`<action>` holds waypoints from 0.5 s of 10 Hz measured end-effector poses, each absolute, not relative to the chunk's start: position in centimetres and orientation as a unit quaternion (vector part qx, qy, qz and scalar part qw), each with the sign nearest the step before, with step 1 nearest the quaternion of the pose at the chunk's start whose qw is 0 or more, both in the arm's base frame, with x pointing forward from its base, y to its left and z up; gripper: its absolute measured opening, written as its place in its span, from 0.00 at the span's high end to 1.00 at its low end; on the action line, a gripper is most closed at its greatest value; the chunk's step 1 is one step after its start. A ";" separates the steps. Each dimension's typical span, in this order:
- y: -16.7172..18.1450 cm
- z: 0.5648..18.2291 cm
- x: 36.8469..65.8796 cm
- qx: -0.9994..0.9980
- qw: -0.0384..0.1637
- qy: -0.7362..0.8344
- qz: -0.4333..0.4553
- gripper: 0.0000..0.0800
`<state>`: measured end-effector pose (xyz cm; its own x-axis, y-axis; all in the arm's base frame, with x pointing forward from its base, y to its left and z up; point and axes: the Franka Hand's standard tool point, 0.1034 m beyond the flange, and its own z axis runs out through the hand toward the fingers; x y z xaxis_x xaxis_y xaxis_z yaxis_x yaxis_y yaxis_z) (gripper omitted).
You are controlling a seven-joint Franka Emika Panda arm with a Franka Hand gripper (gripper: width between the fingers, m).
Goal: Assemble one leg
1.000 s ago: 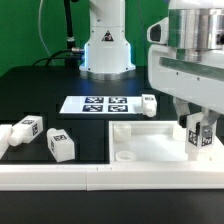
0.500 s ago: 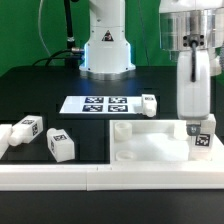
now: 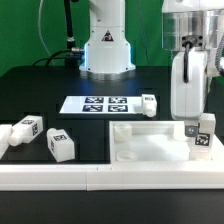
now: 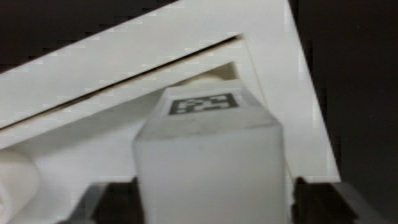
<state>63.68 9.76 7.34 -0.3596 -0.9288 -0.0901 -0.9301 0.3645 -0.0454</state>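
Wrist view showed the gripper (image 4: 210,190) clamped on 1 leg (image 4: 210,150), held upright over the panel's (image 3: 150,150) corner, likely for seating.

leg (image 4: 210,160) matt white, seemingly plastic
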 end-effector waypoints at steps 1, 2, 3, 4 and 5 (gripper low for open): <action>10.1 8.3 64.0 -0.566 0.058 0.822 0.006 0.40; 10.4 10.4 64.7 -0.572 0.074 0.817 0.004 0.23; 10.5 12.7 65.1 -0.573 0.091 0.814 0.003 0.20; 10.4 14.0 65.4 -0.576 0.101 0.811 0.000 0.20; 10.4 13.7 65.3 -0.576 0.100 0.811 -0.001 0.19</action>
<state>65.32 10.37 13.67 -0.3167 -0.9348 -0.1608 -0.9345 0.3366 -0.1162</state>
